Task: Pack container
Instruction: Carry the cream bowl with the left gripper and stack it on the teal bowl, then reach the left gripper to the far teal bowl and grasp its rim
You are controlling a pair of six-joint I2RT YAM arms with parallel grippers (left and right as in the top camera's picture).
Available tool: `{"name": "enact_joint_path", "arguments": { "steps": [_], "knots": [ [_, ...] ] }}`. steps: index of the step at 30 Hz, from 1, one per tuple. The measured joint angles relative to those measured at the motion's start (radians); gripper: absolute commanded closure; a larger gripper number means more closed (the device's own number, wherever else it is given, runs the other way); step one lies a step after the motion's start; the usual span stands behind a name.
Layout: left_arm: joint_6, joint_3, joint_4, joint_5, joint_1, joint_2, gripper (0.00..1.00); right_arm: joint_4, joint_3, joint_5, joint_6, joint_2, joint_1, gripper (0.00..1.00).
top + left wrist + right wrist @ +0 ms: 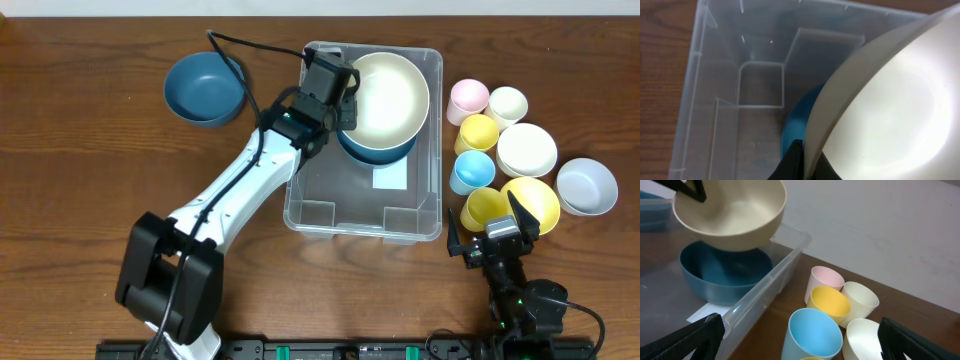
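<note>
In the container (362, 230) at mid-table, the left claw (345, 102) gripped the cream bowl (388, 95) by its rim, above a blue bowl (372, 152). Lowering it level should nest them. The right claw (487, 228) sat open by the cups (478, 132), and nothing seemed to block the drop.

The container (340, 205) is clear, with a white label (391, 179). Of the bowls at it, the cream bowl (390, 95) is plain and the blue bowl (375, 153) is deep teal-blue; the second blue bowl (205, 88) matches. There are a pink cup (468, 98), a cream cup (507, 104), a yellow cup (477, 132) and a sky-blue cup (473, 171). The white bowl (527, 149), yellow bowl (535, 203) and pale grey bowl (587, 186) are unpatterned. The table (80, 150) is brown wood grain.
</note>
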Motion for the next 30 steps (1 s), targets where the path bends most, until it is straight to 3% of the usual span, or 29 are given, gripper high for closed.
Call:
{"name": "enact_joint_path", "arguments": {
  "steps": [1, 3, 4, 5, 11, 20, 26, 30],
  "knots": [
    [0.002, 0.000, 0.001, 0.000, 0.000, 0.003, 0.83, 0.000, 0.000, 0.000, 0.000, 0.000, 0.000, 0.01],
    [0.014, 0.000, 0.006, 0.000, 0.000, 0.010, 0.47, 0.000, 0.000, 0.000, 0.000, 0.000, 0.000, 0.01],
    [0.017, 0.000, 0.007, 0.000, 0.000, 0.010, 0.36, 0.000, 0.000, 0.000, 0.000, 0.000, 0.000, 0.01],
    [0.017, 0.000, 0.009, 0.000, 0.000, 0.010, 0.33, 0.000, 0.000, 0.000, 0.000, 0.000, 0.000, 0.01],
    [0.043, 0.016, -0.012, 0.000, 0.004, 0.002, 0.32, 0.000, 0.000, 0.000, 0.000, 0.000, 0.000, 0.01],
    [0.057, 0.042, -0.267, -0.050, 0.090, -0.194, 0.32, 0.000, 0.000, 0.000, 0.000, 0.000, 0.000, 0.01],
    [0.045, 0.058, -0.390, -0.103, 0.298, -0.318, 0.31, 0.000, 0.000, 0.000, 0.000, 0.000, 0.000, 0.01],
    [0.004, 0.059, -0.417, -0.056, 0.471, -0.319, 0.31, 0.000, 0.000, 0.000, 0.000, 0.000, 0.000, 0.01]
  ]
}}
